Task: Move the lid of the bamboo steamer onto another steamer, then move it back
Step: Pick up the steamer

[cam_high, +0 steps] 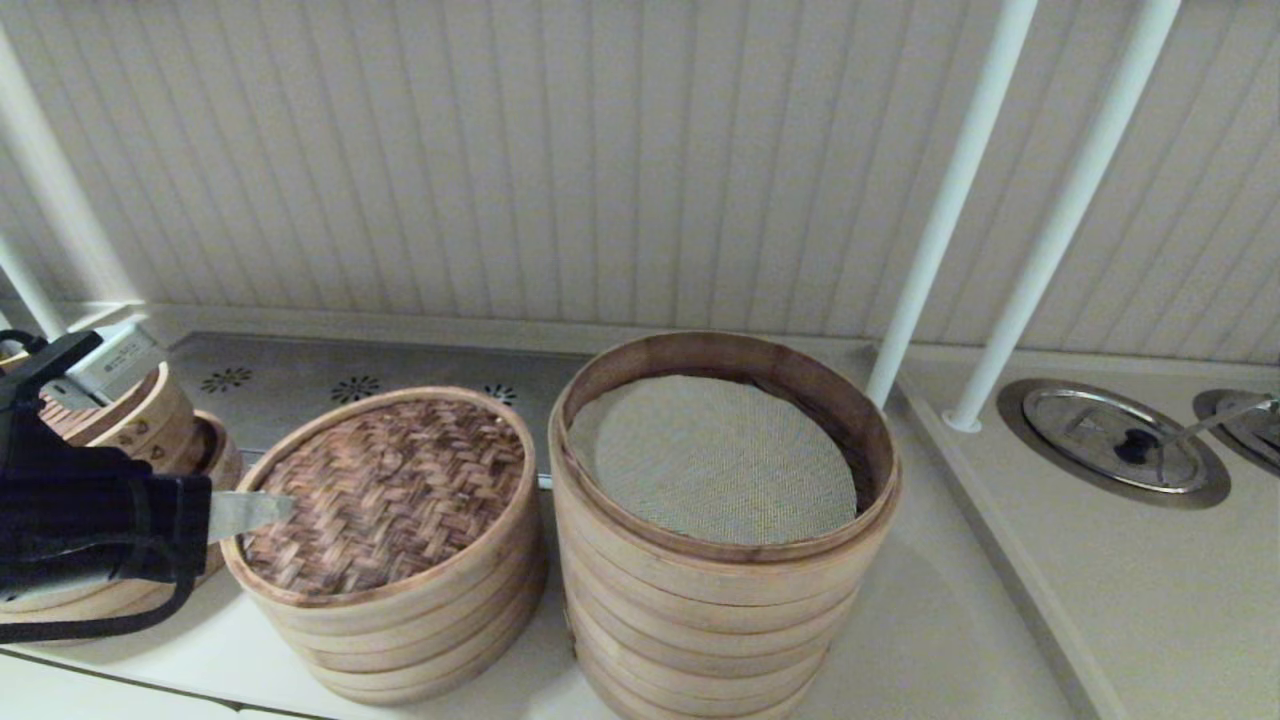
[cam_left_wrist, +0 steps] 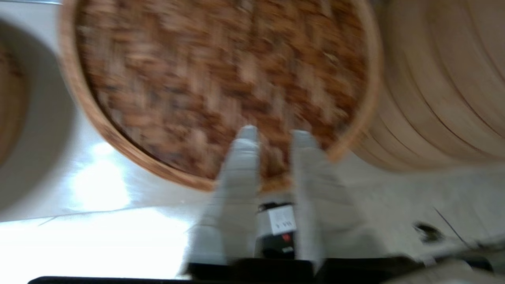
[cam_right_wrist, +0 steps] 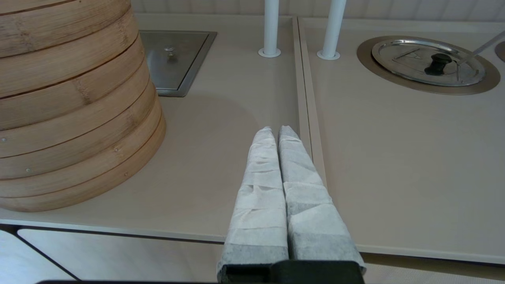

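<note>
You have three bamboo steamer stacks in the head view: one (cam_high: 400, 600) capped by the single woven lid (cam_high: 385, 495), one open tall stack (cam_high: 720, 600), one (cam_high: 150, 420) at far left. Two white poles (cam_high: 950, 200), two round metal covers (cam_high: 1115, 440).

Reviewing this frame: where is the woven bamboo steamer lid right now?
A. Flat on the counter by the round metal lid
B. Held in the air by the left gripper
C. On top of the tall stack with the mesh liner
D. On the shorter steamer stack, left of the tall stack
D: the bamboo steamer lid caps the shorter stack, while another steamer stands open with its mesh liner showing; the left gripper reaches over the lid's rim, fingers apart.
</note>
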{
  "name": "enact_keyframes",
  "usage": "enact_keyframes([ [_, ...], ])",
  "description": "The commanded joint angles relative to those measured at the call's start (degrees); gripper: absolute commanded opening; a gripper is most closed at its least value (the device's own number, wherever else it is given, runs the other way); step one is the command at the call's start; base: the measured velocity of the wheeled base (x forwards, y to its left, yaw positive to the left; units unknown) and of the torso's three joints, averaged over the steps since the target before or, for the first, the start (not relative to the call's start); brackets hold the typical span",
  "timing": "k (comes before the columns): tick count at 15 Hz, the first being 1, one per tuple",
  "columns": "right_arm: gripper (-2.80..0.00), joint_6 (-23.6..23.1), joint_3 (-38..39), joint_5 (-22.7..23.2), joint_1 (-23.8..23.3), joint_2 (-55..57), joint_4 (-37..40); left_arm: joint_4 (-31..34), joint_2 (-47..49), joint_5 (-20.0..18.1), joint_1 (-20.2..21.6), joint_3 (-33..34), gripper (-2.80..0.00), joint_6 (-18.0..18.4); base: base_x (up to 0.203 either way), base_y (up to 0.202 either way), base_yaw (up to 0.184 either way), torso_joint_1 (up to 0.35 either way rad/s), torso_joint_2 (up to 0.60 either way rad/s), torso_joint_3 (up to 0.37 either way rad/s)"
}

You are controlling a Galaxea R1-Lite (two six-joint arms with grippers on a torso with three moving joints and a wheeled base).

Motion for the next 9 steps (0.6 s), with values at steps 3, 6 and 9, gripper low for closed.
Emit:
enact_keyframes([
  [3,-2.80,0.00,0.09,0.00,0.00,0.00,0.02,-5.06,7.23,0.91,-0.56,-1.21,0.00,-1.23,0.000,0.000,0.000,0.000,0.00,0.000],
  [6,-2.80,0.00,0.09,0.00,0.00,0.04,0.02,-6.73,13.05,2.37,-1.52,-2.48,0.00,-1.26,0.000,0.000,0.000,0.000,0.00,0.000],
  [9,-2.80,0.00,0.09,0.00,0.00,0.00,0.02,-8.68,16.71,3.87,-2.11,-3.15,0.00,-1.14,0.000,0.000,0.000,0.000,0.00,0.000],
])
